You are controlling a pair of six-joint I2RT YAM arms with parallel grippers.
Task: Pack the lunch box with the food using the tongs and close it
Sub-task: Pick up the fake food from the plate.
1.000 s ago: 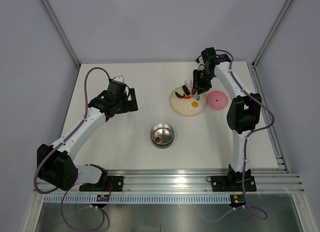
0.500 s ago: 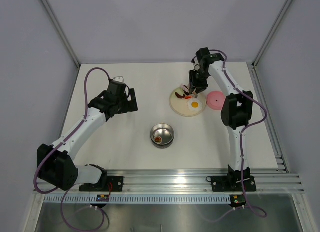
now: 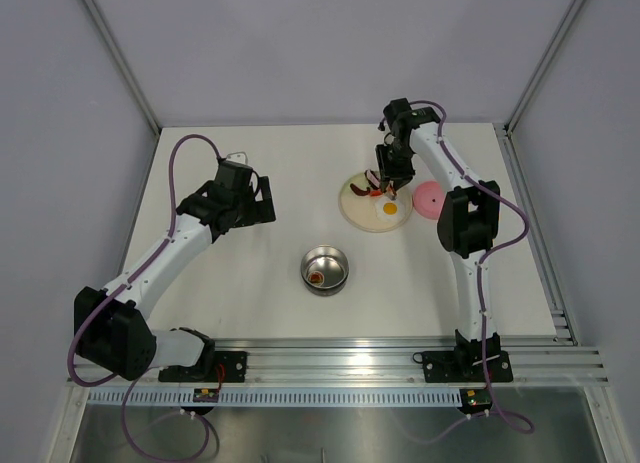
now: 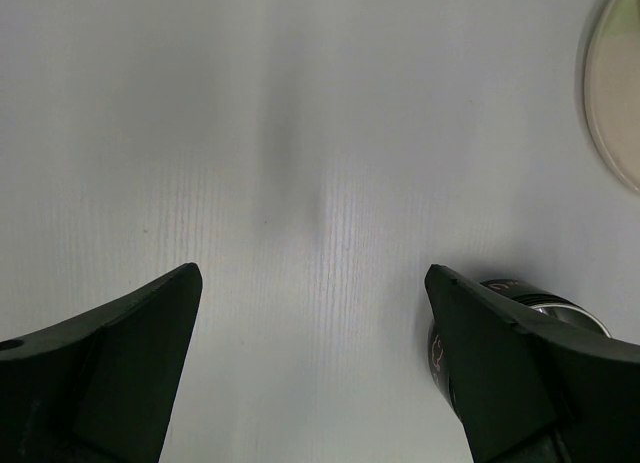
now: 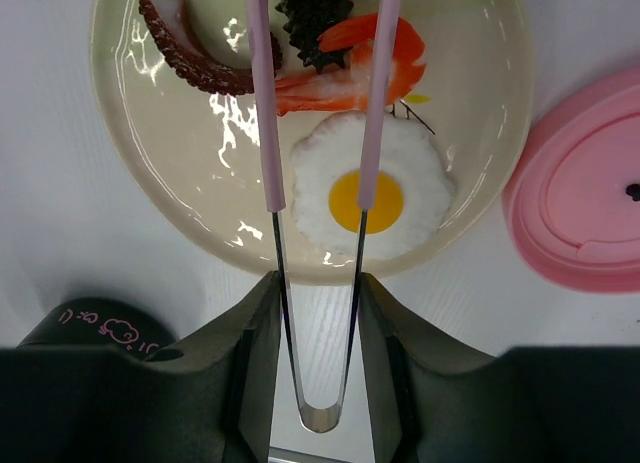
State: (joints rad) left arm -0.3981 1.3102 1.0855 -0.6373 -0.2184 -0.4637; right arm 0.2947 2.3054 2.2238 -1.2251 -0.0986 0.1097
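My right gripper (image 5: 318, 283) (image 3: 392, 171) is shut on the bent end of the pale pink tongs (image 5: 263, 103), which reach out over the cream plate (image 5: 150, 198). The tongs' arms stand apart, on either side of an orange-red shrimp piece (image 5: 375, 58), and the right arm crosses the fried egg (image 5: 400, 178). A dark red curved tentacle piece (image 5: 185, 53) lies at the plate's far left. The steel lunch box (image 3: 325, 270) holds a small brown-red piece (image 3: 316, 278). Its pink lid (image 5: 590, 198) (image 3: 429, 196) lies right of the plate. My left gripper (image 4: 312, 283) (image 3: 258, 199) is open over bare table.
A black spiky piece (image 5: 312, 18) also sits on the plate. The lunch box's dark side (image 4: 530, 308) shows just behind my left gripper's right finger, and again in the right wrist view's lower left corner (image 5: 95, 323). The plate's rim (image 4: 612, 93) shows at the left wrist view's upper right.
My right gripper has moved a little lower over the plate with the tongs. The left arm has stayed still.
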